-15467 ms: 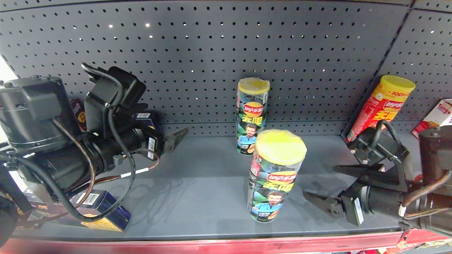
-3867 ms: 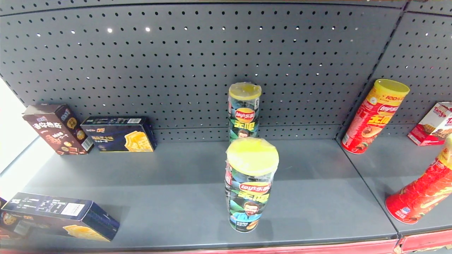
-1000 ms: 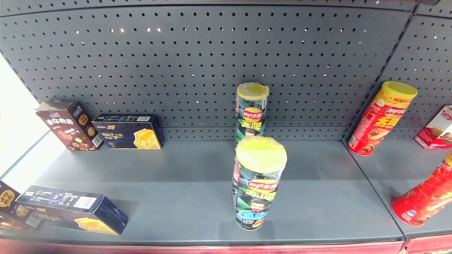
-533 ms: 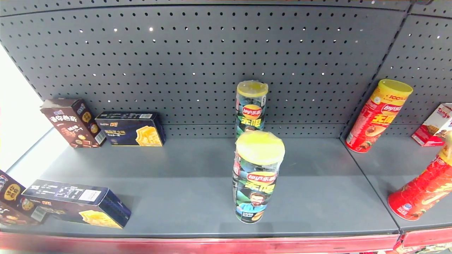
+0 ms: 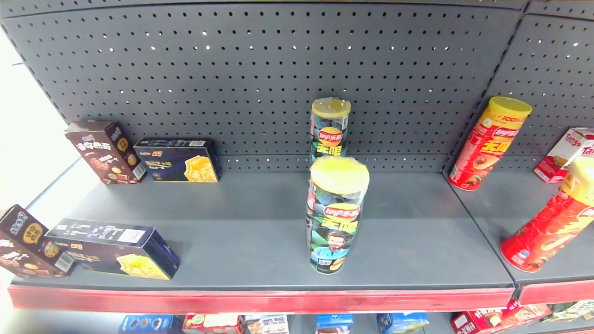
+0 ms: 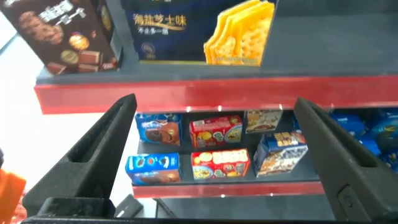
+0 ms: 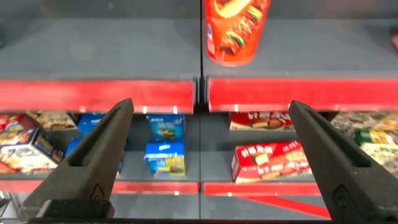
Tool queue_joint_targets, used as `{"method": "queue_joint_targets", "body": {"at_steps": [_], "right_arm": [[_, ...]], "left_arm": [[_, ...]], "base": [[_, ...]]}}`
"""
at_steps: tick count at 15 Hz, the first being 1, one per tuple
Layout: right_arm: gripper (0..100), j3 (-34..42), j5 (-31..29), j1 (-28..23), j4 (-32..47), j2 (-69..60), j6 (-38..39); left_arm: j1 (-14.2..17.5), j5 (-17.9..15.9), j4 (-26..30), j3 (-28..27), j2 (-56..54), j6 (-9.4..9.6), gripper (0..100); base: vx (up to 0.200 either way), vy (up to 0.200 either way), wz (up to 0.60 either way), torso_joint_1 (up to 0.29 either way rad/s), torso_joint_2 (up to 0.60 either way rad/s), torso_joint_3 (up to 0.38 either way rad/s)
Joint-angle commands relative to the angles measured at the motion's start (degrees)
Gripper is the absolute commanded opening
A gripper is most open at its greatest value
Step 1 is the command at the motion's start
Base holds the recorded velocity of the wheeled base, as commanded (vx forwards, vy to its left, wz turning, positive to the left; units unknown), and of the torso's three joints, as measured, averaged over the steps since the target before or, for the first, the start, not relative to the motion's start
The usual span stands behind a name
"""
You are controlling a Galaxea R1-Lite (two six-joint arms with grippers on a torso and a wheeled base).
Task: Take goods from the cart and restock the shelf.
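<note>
On the grey shelf (image 5: 232,222) two green chip cans stand upright, one near the front (image 5: 337,213) and one at the pegboard (image 5: 330,127). Left of them lie two dark blue cracker boxes (image 5: 178,160) (image 5: 116,248) and two brown cookie boxes (image 5: 104,150) (image 5: 25,241). My left gripper (image 6: 214,102) is open and empty, in front of the red shelf edge (image 6: 186,93), below a cracker box (image 6: 199,31) and a cookie box (image 6: 68,31). My right gripper (image 7: 211,104) is open and empty too, in front of the shelf edge below a red chip can (image 7: 235,28).
Two red chip cans (image 5: 494,141) (image 5: 547,227) and a red-white box (image 5: 564,148) stand on the neighbouring shelf section to the right. A lower shelf holds several small snack boxes (image 6: 214,149) (image 7: 270,162). Free room lies on the shelf on both sides of the green cans.
Both arms, over the shelf 15.5 s ago, have drawn back from it. The head camera has since backed off and tilted down, bringing the red shelf edge and lower shelf into sight. The front green can has moved a little to the left; the other goods have not moved.
</note>
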Motion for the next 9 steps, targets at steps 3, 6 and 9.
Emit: {"method": "queue_joint_targets", "body": {"at_steps": [3,6,9], "right_arm": [[100,0.0,0.0,0.0,0.0,0.1,0.0],[100,0.0,0.1,0.0,-0.1,0.1,0.0],[100,0.0,0.0,0.0,0.0,0.1,0.0]], "left_arm": [[0.1,0.0,0.0,0.0,0.0,0.03,100],[0.1,0.0,0.0,0.0,0.0,-0.05,100],[0.1,0.0,0.0,0.0,0.0,-0.05,100]], "base": [[0.0,0.0,0.0,0.0,0.0,0.0],[0.0,0.0,0.0,0.0,0.0,0.0],[0.0,0.0,0.0,0.0,0.0,0.0]]}}
